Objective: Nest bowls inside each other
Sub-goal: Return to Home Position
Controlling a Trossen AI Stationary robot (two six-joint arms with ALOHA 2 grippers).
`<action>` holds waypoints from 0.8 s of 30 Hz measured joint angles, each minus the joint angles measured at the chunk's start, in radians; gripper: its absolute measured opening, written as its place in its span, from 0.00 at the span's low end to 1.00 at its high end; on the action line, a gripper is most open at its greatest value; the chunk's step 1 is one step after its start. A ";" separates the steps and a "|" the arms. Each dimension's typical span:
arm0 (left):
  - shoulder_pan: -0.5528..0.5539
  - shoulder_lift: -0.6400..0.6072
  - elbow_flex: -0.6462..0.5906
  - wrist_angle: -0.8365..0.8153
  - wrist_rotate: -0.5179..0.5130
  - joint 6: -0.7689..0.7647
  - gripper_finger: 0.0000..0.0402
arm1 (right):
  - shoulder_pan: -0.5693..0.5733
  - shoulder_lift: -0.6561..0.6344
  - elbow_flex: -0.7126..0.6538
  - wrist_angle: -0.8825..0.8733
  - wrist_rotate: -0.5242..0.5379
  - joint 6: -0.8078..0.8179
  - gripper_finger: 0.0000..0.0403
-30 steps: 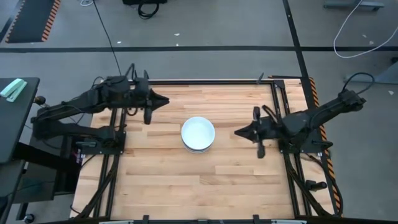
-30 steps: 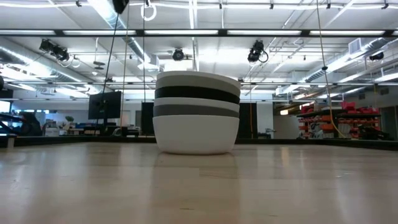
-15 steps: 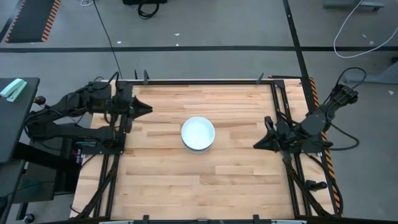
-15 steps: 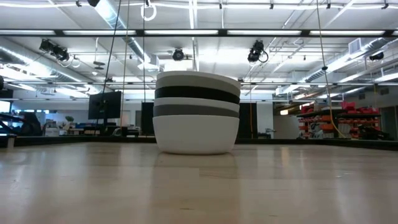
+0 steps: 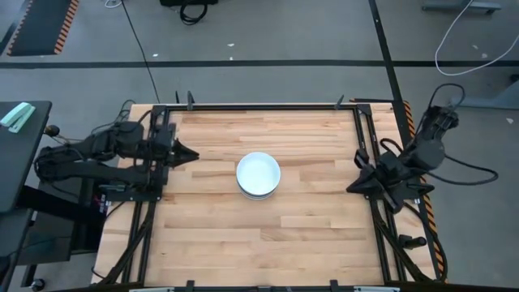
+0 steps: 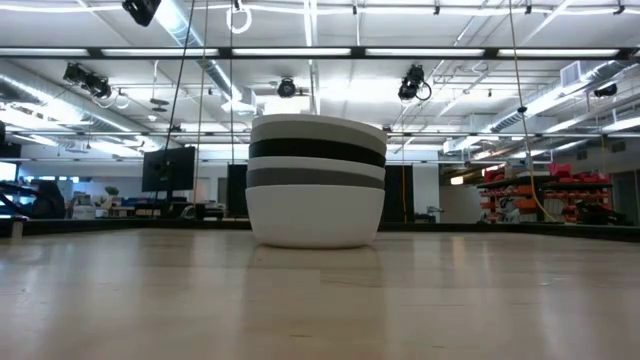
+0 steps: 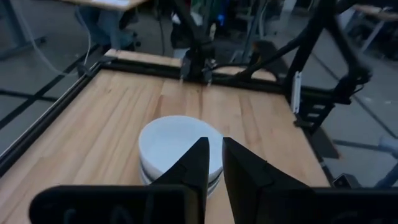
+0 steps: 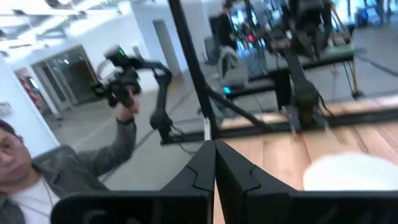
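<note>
The bowls [image 5: 258,173] stand nested in one stack at the middle of the table, a white one on top. In the low view the stack of bowls [image 6: 316,180] shows white, black, dark grey and white bands, and the lowest white bowl rests on the wood by its base. My left gripper [image 5: 195,156] hangs at the table's left edge, pointing at the stack [image 7: 174,140], its fingers shut but for a narrow slit [image 7: 214,149]. My right gripper [image 5: 350,189] sits at the right edge, shut [image 8: 215,152], with the stack [image 8: 348,171] well ahead of it. Neither touches a bowl.
A black metal frame [image 5: 259,106] borders the wooden table [image 5: 308,235]. Bare wood lies all around the stack. Beyond the table's left side a person [image 8: 37,180] stands with a raised hand on a handheld device [image 8: 124,81].
Both arms have drawn back from the stack: the left gripper toward the table's left edge and a little nearer, the right gripper toward the right edge. The stack of bowls has stayed put.
</note>
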 joint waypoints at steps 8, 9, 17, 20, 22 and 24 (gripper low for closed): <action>-0.071 -0.131 -0.144 0.139 0.003 -0.027 0.15 | 0.099 0.030 -0.124 0.343 -0.124 -0.143 0.04; -0.077 -0.145 -0.153 0.146 0.003 -0.027 0.15 | 0.115 0.022 -0.139 0.355 -0.132 -0.150 0.04; -0.092 -0.252 -0.157 0.163 0.002 -0.014 0.13 | 0.199 -0.134 -0.154 0.357 -0.132 -0.238 0.04; -0.092 -0.287 -0.157 0.160 0.001 0.011 0.13 | 0.199 -0.167 -0.154 0.307 -0.132 -0.236 0.04; -0.092 -0.312 -0.157 0.161 0.001 0.012 0.13 | 0.199 -0.188 -0.155 0.287 -0.132 -0.231 0.04; -0.092 -0.334 -0.157 0.155 0.001 0.009 0.13 | 0.199 -0.207 -0.155 0.279 -0.131 -0.221 0.04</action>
